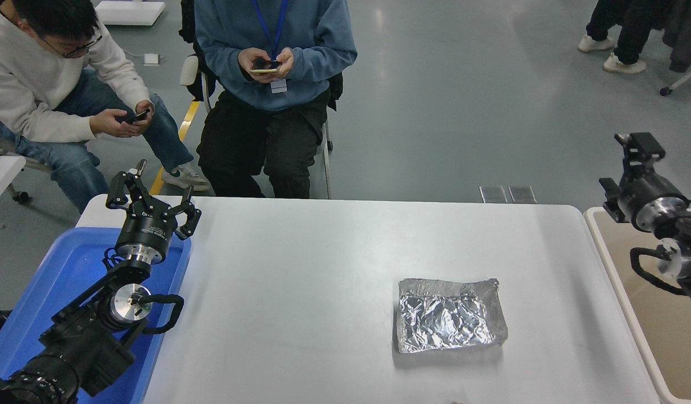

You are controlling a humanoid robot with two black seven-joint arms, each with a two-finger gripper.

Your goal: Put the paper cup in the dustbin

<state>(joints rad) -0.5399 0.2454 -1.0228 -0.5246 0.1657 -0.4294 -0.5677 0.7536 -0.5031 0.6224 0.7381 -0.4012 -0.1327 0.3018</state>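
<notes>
With no paper cup in sight, the empty right tool [623,168], fingers spread above the dustbin [609,264] beneath it, should retreat clear of the rim, while the left tool [149,193] rests released, parked far across the bench [323,269].

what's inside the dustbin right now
Only bare beige floor and wall show inside the dustbin; no paper cup is visible. The right arm covers part of the inside, and the picture's edge cuts off the rest.
</notes>
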